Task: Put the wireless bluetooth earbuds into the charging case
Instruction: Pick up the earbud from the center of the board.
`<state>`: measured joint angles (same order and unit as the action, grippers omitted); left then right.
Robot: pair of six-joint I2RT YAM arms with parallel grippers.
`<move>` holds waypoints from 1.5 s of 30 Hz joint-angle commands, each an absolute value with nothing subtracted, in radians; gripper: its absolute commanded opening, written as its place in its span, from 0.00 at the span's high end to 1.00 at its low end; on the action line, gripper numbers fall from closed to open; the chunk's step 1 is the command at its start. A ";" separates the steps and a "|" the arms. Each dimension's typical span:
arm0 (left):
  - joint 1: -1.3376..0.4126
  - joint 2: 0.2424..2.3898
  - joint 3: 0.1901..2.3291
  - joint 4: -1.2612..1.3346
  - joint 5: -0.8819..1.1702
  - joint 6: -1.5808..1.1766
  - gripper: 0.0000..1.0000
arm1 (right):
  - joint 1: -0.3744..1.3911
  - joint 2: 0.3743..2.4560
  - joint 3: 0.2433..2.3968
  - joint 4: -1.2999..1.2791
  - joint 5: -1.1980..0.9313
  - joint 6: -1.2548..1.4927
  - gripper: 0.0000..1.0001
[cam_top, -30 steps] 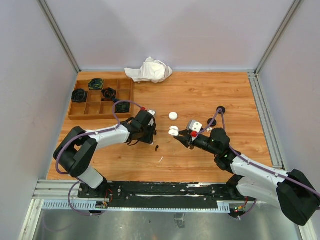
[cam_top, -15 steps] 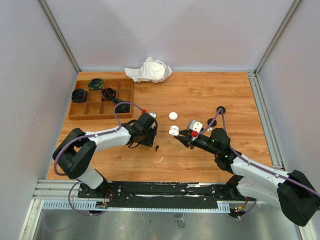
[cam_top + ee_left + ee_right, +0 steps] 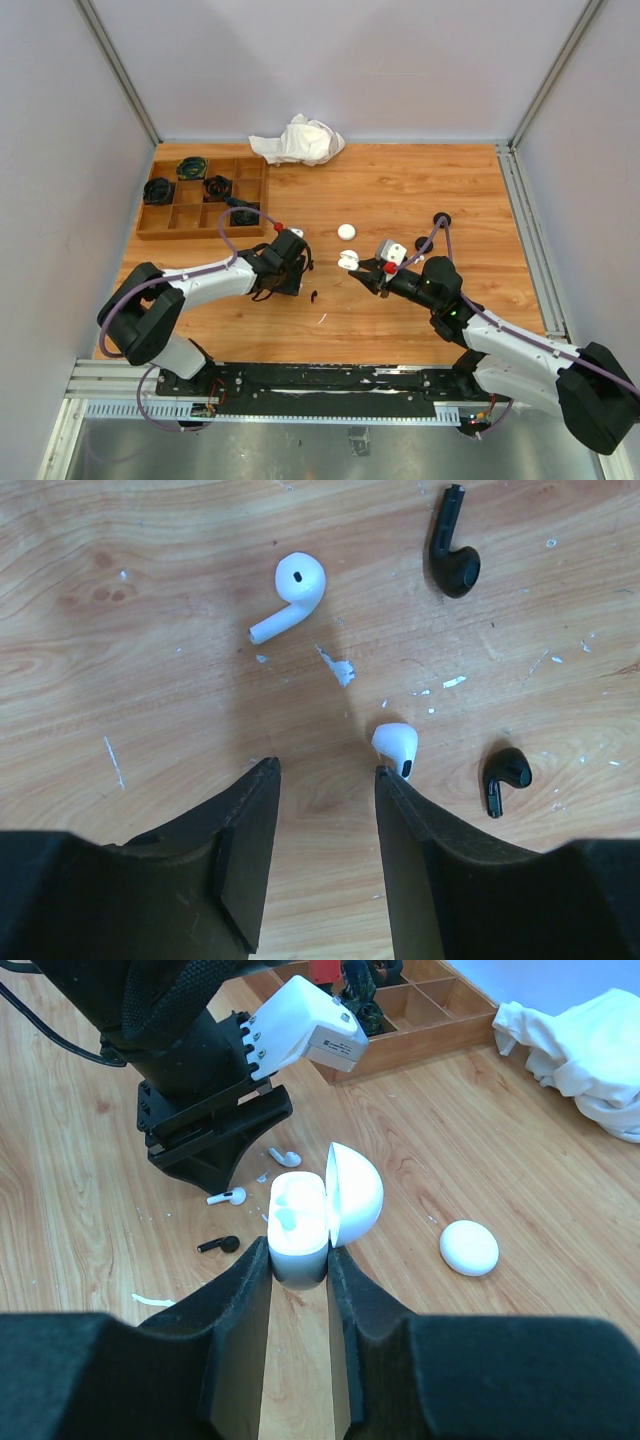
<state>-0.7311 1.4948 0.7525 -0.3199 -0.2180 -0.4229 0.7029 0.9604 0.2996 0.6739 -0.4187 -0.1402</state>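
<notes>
While the right hand [image 3: 298,1263] clamps the open white charging case [image 3: 297,1222] between its fingers, lid tipped back to the right and both wells bare, the left hand [image 3: 325,780] hangs low over the worktop [image 3: 150,680]. The left hand's fingers are moderately spread, with nothing between them. One white earbud [image 3: 397,748] lies right against the tip of the left hand's right-side finger; whether they touch I cannot tell. The second white earbud [image 3: 290,592] lies farther out, its stem angled down and left. A black earbud [image 3: 453,558] sits beyond it to the right, and the other black earbud [image 3: 505,775] lies just outside the same finger. All four rest on the wood, outside the case. A closed white case [image 3: 469,1247] lies apart, behind the held one.
</notes>
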 commanded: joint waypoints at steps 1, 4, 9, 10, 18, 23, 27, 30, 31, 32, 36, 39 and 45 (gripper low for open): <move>-0.739 1.449 0.772 -0.347 -0.229 -0.458 0.51 | 0.722 0.939 0.301 0.681 -0.414 -0.156 0.93; -0.739 1.415 0.788 -0.357 -0.188 -0.474 0.51 | 0.723 0.934 0.299 0.680 -0.410 -0.159 0.93; -0.739 1.404 0.807 -0.345 -0.155 -0.470 0.51 | 0.721 0.939 0.302 0.678 -0.411 -0.157 0.93; -0.739 1.419 0.818 -0.346 -0.147 -0.462 0.51 | 0.722 0.939 0.302 0.678 -0.412 -0.158 0.93; -0.739 1.535 0.890 -0.364 -0.127 -0.414 0.59 | 0.723 0.927 0.301 0.669 -0.406 -0.159 0.93; -0.739 1.583 0.915 -0.391 -0.120 -0.404 0.61 | 0.724 0.927 0.302 0.667 -0.407 -0.159 0.93; -0.739 1.604 0.918 -0.408 -0.131 -0.399 0.61 | 0.724 0.925 0.302 0.667 -0.408 -0.159 0.93; -0.739 1.617 0.923 -0.419 -0.146 -0.398 0.61 | 0.723 0.928 0.303 0.667 -0.409 -0.160 0.93; -0.740 1.622 0.925 -0.423 -0.153 -0.398 0.61 | 0.724 0.928 0.304 0.667 -0.411 -0.159 0.93; -0.739 1.626 0.925 -0.422 -0.154 -0.396 0.61 | 0.723 0.928 0.304 0.667 -0.410 -0.159 0.93; -0.739 1.653 0.928 -0.405 -0.138 -0.389 0.61 | 0.724 0.931 0.303 0.668 -0.411 -0.159 0.93; -0.739 1.672 0.935 -0.396 -0.131 -0.387 0.62 | 0.724 0.931 0.303 0.667 -0.411 -0.160 0.93; -0.739 1.680 0.935 -0.406 -0.122 -0.386 0.69 | 0.724 0.921 0.303 0.663 -0.407 -0.161 0.93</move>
